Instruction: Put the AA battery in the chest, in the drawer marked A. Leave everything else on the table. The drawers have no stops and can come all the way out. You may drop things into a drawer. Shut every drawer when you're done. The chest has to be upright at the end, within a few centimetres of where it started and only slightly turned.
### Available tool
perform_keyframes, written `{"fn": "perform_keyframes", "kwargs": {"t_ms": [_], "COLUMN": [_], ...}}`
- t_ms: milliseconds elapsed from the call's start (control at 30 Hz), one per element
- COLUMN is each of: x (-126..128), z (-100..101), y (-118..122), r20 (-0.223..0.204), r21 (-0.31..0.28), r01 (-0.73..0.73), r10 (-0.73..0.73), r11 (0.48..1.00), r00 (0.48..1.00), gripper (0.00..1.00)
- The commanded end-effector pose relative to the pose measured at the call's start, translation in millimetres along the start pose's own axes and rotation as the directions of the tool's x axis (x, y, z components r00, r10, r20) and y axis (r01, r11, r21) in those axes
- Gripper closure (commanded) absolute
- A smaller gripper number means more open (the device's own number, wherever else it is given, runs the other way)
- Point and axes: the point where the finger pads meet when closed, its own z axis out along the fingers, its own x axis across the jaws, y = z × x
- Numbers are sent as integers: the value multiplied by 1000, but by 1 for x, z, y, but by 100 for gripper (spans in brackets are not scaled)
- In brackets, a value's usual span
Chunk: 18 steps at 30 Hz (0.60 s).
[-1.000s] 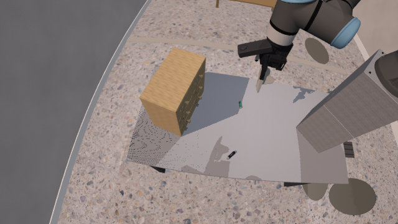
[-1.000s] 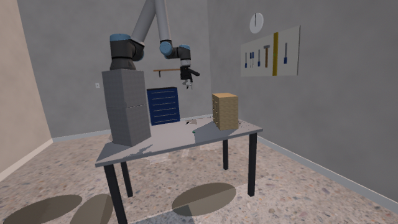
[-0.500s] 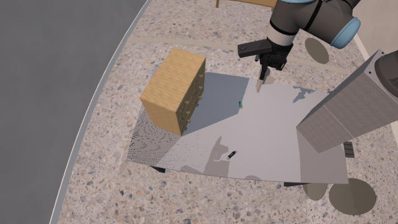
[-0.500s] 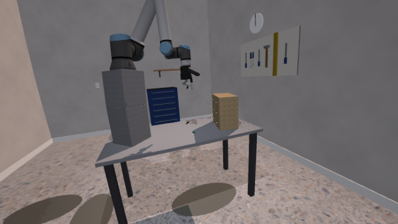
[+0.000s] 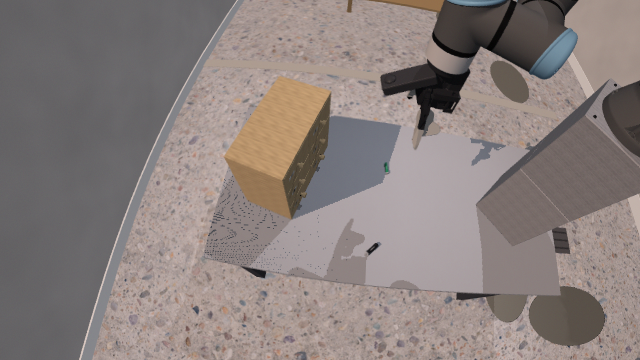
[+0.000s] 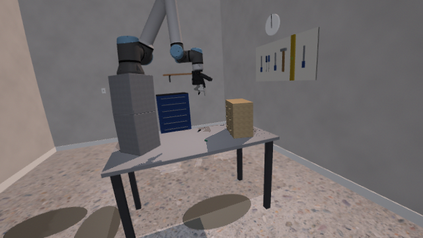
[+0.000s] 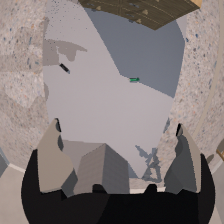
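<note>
The wooden chest (image 5: 280,145) (image 6: 239,117) (image 7: 140,10) stands upright at one end of the grey table (image 5: 440,225) (image 6: 185,150) (image 7: 100,110). Its knobbed drawer fronts face the table's middle and all look shut; I cannot read the letters on them. A small green cylinder with a pale end (image 5: 386,167) (image 6: 205,140) (image 7: 134,79), seemingly the AA battery, lies on the table in the chest's shadow. My gripper (image 5: 422,132) (image 6: 200,90) (image 7: 119,122) is open and empty. It hangs high over the table's far edge, well apart from the battery and the chest.
A small black thing with a pale tip (image 5: 373,247) (image 7: 64,68) lies nearer the table's front edge. The robot's grey pedestal block (image 5: 560,185) (image 6: 133,112) stands on the other end of the table. A blue cabinet (image 6: 173,112) stands behind the table.
</note>
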Motion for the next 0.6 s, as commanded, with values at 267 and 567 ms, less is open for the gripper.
{"fn": "perform_keyframes", "kwargs": {"t_ms": [267,567], "x": [-4,-7], "z": [8,17], "y": [-9,-16], "r20": [0,0], "r21": [0,0], "r01": [218,415], "r10": [-218,-415], "r11": [976,910], "r00": [976,910], "gripper": [0,0]}}
